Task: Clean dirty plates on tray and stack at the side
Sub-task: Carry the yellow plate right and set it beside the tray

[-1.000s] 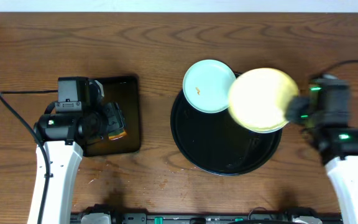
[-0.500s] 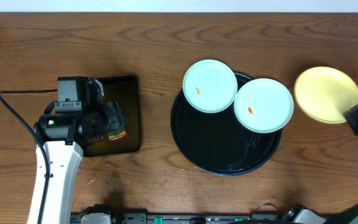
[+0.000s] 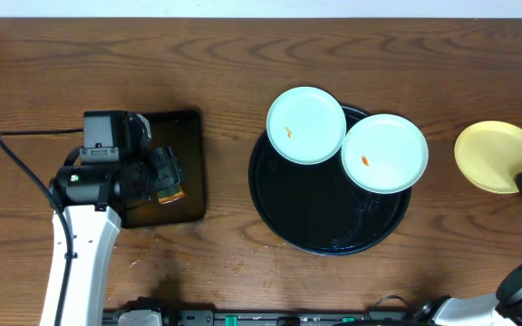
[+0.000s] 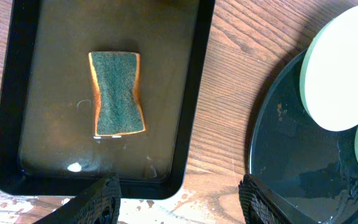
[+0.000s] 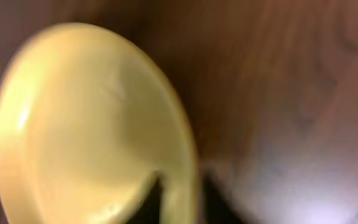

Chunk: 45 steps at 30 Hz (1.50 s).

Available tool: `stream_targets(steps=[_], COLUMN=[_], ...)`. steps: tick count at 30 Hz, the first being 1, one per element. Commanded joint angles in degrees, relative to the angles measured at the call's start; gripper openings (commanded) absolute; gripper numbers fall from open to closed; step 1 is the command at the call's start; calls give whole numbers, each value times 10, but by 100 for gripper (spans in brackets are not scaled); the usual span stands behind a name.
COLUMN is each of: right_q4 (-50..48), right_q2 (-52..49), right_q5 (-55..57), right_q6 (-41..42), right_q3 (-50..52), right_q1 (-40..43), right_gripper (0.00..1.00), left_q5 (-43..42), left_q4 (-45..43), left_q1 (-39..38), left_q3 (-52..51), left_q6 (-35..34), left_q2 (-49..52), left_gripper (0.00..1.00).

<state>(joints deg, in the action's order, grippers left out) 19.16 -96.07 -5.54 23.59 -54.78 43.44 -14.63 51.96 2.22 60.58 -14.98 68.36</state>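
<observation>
The left end effector (image 4: 180,202), fingers spread, hangs over the near edge of a small rectangular tray (image 4: 48,81) holding a sponge (image 4: 117,93) just ahead; farther right, the round black tray (image 3: 315,208) carries one blue plate (image 3: 306,125) overhanging its rim and a second blue plate (image 3: 385,152), both smeared orange. The right end effector (image 5: 180,202) straddles the rim of the yellow plate (image 3: 492,156) on the desk (image 3: 225,54), though blur hides whether it pinches.
</observation>
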Motion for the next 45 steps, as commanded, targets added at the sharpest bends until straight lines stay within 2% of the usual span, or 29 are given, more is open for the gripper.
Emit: stream_targets(steps=[1,3,6,10,13,16,19,22,26,31,38,41,45], right_q4=[-23,-33,-33,8,69,120,169,194,198,132,76,47,35], right_q2=[23,45,95,153,179,176,153,136,133,123,48,14,-7], right_q5=[-110,-176,-261,-282,-277,-236,-97,39,111,75,36,-54,-68], right_q6=[-44,-44,-55,-84,-116,-135,-148,-116,-97,-101,-180,-252,-265], right_q3=[-13,-13,-13,-13,-13,-13,-13,-13,-13,-12,-12,-12,-12], right_q1=[3,-2,-33,-111,-205,-305,-424,-480,-466,-384,-326,-317,-317], right_gripper=[48,52,51,46,43,40,40,41,43,42,41,38,35], left_q5=[3,3,1,1,1,1,1,1,1,1,1,2,2], left_q4=[-2,-1,2,6,7,7,7,8,12,13,11,9,6], left_q1=[3,2,0,-10,-21,-34,-45,-49,-49,-49,-49,-49,-49], left_q3=[6,6,6,6,6,6,6,6,6,6,6,6,6], left_q6=[4,4,4,4,13,24,23,23,24,23,24,25,25], left_q2=[1,1,1,1,1,1,1,1,1,1,1,1,1], left_gripper=[63,62,63,63,63,63,63,63,63,62,63,63,63])
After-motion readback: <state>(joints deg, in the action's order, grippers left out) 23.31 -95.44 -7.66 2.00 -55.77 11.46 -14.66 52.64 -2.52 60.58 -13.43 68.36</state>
